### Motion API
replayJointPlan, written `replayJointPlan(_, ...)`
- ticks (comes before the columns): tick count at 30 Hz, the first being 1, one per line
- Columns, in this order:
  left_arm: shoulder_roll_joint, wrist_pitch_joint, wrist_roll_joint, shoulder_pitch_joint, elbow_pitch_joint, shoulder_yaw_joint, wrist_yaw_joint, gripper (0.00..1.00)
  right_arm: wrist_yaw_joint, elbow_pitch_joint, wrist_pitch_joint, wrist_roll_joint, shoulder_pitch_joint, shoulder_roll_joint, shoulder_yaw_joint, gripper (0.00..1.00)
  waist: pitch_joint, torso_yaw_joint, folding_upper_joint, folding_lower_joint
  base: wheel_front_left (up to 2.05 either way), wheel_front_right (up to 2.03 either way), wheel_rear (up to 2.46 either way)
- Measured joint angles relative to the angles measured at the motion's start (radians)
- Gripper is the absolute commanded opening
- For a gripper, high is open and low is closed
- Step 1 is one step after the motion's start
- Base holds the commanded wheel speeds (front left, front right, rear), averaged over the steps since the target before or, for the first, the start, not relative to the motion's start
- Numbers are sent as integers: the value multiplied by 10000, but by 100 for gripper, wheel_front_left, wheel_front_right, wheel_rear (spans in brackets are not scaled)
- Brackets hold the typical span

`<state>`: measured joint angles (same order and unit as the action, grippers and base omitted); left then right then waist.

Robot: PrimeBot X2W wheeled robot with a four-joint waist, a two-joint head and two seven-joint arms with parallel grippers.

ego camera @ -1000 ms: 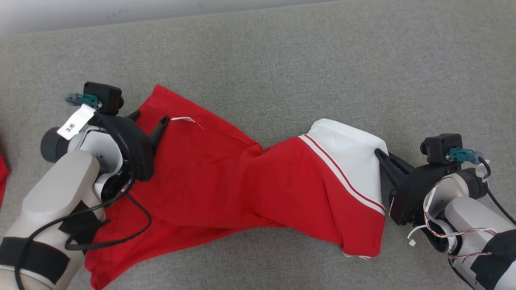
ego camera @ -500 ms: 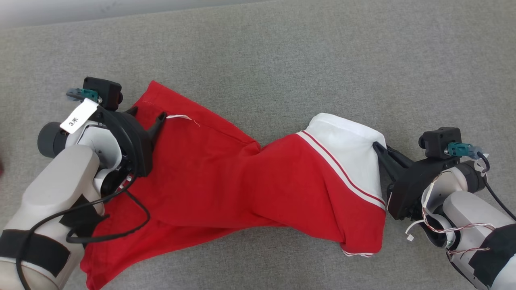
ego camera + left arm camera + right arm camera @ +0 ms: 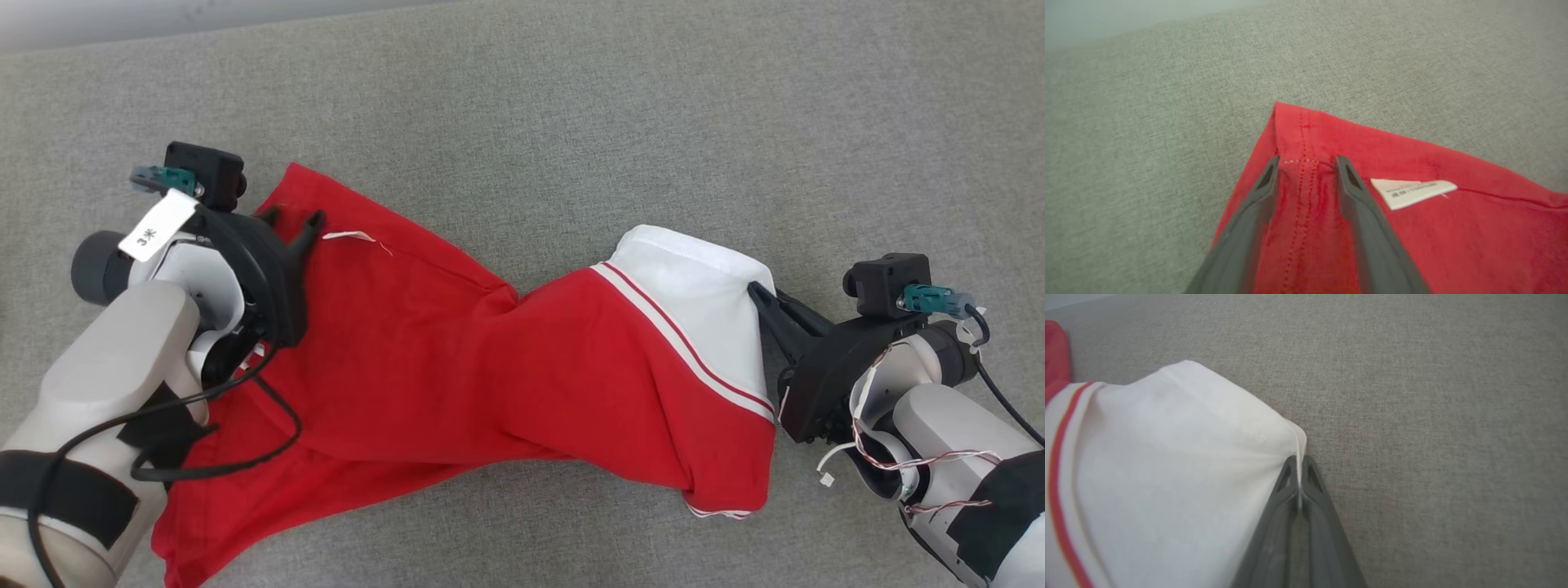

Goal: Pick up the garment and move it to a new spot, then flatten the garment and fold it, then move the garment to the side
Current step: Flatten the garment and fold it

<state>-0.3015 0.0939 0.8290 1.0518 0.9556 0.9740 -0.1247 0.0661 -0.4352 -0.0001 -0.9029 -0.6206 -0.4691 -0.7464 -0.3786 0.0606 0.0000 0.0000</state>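
Flattening and folding outstanding: red-and-white cotton garment [image 3: 522, 367] lies gathered mid-frame. Left gripper [image 3: 1307, 161] jaws apart astride red corner; right gripper [image 3: 1300, 459] clamped on white hem.

The garment [image 3: 457, 359] lies across the fabric surface [image 3: 571, 122].

A red and white cloth garment [image 3: 457, 376] lies stretched across a grey woven surface [image 3: 571, 122], loosely gathered at its middle. The left stretch is plain red and wrinkled, with a small white label [image 3: 347, 237] near its stitched corner. The right end carries a white panel [image 3: 694, 294] edged with thin stripes and drawn to a point at its outer corner.
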Motion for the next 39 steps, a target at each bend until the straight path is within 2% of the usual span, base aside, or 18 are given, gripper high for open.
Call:
replayJointPlan(10, 127, -541, 230, 52, 56, 251, 0, 0, 12, -205, -88, -4, 35, -71, 71, 0, 174, -285, 0, 0, 0, 0, 0)
replayJointPlan(15, 2, -974, 717, 317, 31, 67, 0, 0, -150, -464, -73, 113, -149, -242, 23, 0, 396, -515, 0, 0, 0, 0, 0)
replayJointPlan(19, -359, -1352, 957, 520, -92, -148, 0, 0, -345, -520, -27, 516, -1146, -347, -4, 0, 641, -727, 0, 0, 0, 0, 0)
replayJointPlan(23, -575, -1670, 1160, 776, -324, -178, 0, 0, -692, -706, -40, 903, -2539, -291, -21, 0, 897, -968, 0, -1, 0, 0, 0)
replayJointPlan(30, -652, -2535, 1406, 906, -926, -301, 0, 0, -934, -1258, -894, 1716, -4223, -268, 140, 0, 1415, -1352, 0, -1, 0, 0, 0)
replayJointPlan(35, -1074, -2982, 1565, 587, -1231, -376, 0, 0, -1151, -1578, -1423, 1833, -4078, -163, 23, 0, 1807, -1477, -1, -2, 0, 0, 0)
replayJointPlan(39, -1346, -3058, 1860, -852, -1436, -222, 0, 0, -1379, -1735, -1733, 1634, -2738, 0, -274, 0, 2242, -1516, -1, -2, 0, 0, 0)
